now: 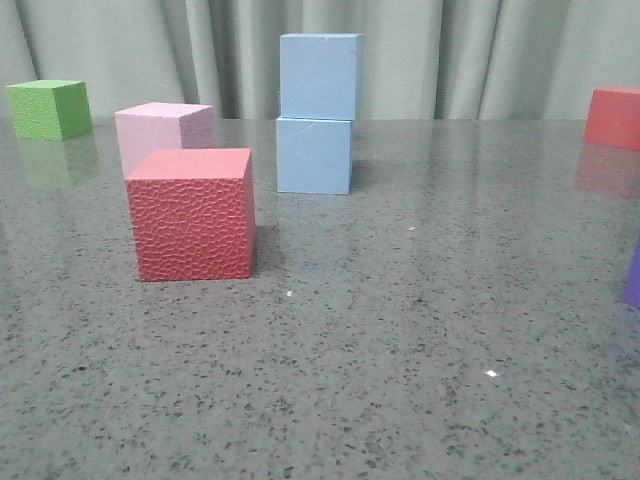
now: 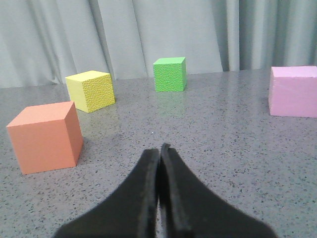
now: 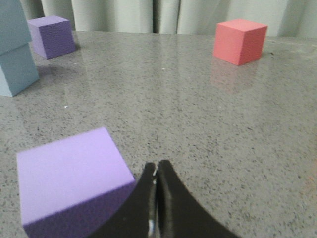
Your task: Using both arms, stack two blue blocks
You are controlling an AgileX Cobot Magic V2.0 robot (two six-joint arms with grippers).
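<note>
Two light blue blocks stand stacked at the back middle of the table: the upper blue block (image 1: pixel 319 76) rests on the lower blue block (image 1: pixel 314 155), shifted slightly right. The right wrist view catches the same stack at its edge, upper block (image 3: pixel 11 25) on lower block (image 3: pixel 17 72). No gripper shows in the front view. My left gripper (image 2: pixel 159 148) is shut with nothing between its black fingers, low over bare table. My right gripper (image 3: pixel 157 165) is shut and empty too, right beside a purple cube (image 3: pixel 69 173).
To the left of the stack stand a textured red cube (image 1: pixel 192 212) and a pale pink cube (image 1: pixel 163 133). A green cube (image 1: pixel 48 108) is at back left, a red cube (image 1: pixel 618 116) at back right. The left wrist view also holds an orange cube (image 2: pixel 45 136) and a yellow cube (image 2: pixel 90 90).
</note>
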